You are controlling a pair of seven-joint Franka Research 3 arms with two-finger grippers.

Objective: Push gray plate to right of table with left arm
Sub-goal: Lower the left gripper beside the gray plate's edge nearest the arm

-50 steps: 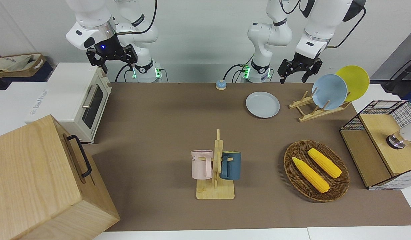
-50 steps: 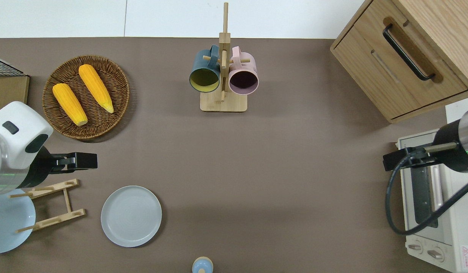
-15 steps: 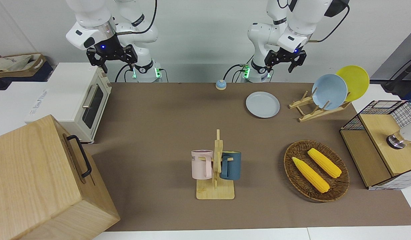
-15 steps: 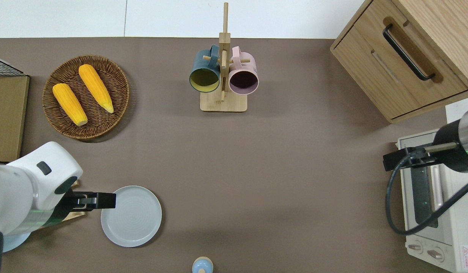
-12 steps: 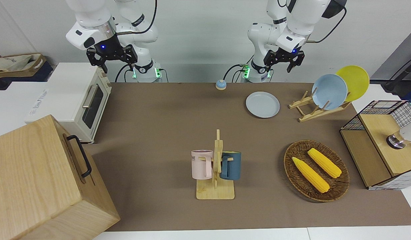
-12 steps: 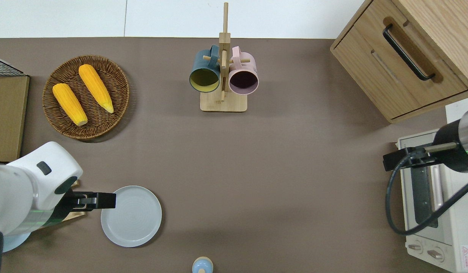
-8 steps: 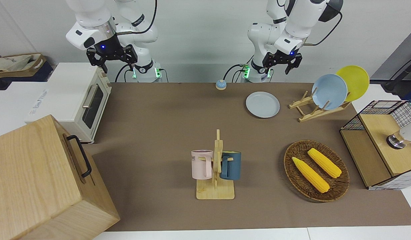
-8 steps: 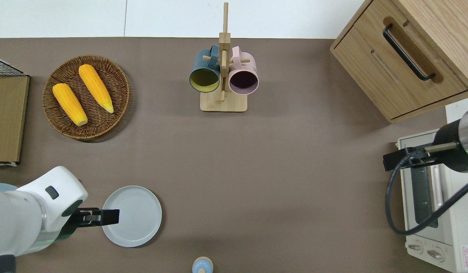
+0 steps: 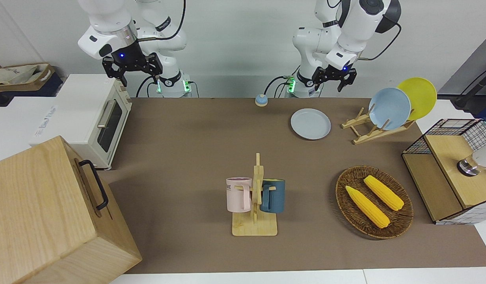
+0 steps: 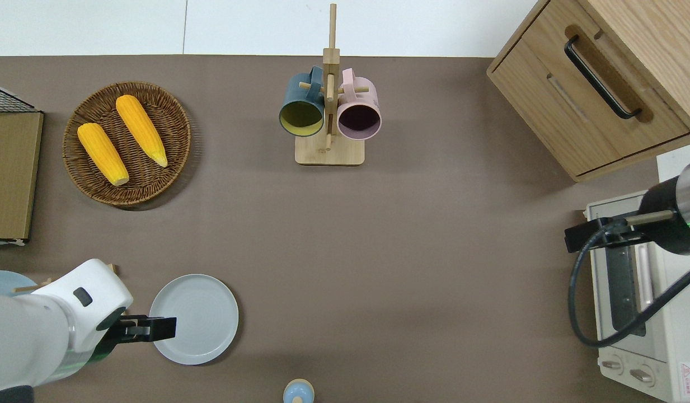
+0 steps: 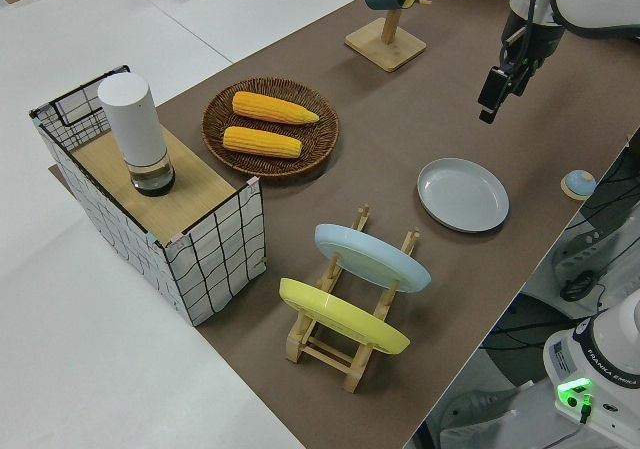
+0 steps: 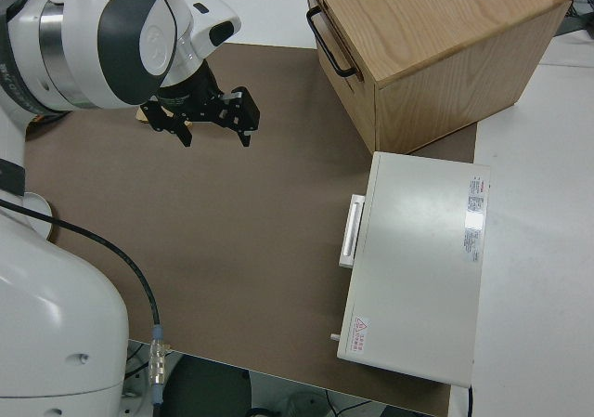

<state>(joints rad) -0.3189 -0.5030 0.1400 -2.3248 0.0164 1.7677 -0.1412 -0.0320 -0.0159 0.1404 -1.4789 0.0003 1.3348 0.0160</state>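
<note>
The gray plate [image 9: 310, 124] lies flat on the brown table [image 9: 187, 138], near the robots and toward the left arm's end; it also shows in the overhead view [image 10: 196, 319] and the left side view [image 11: 463, 195]. My left gripper [image 9: 328, 85] is open and empty, up in the air. In the overhead view it [image 10: 154, 328] is over the plate's rim on the side toward the left arm's end. It also shows in the left side view [image 11: 497, 89]. My right gripper [image 9: 134, 77] is open, empty and parked.
A wooden rack [image 9: 369, 130] beside the gray plate holds a sky-blue plate [image 9: 389, 108] and a yellow plate [image 9: 422, 94]. A wicker basket [image 9: 347, 215] holds two corn cobs. A mug tree [image 9: 255, 205], a small bell [image 9: 261, 100], a toaster oven [image 9: 85, 114] and a wooden cabinet [image 9: 41, 213] stand around.
My left gripper has moved from over the rack toward the robots, to over the gray plate's rim. The plate has not moved. The right arm is still.
</note>
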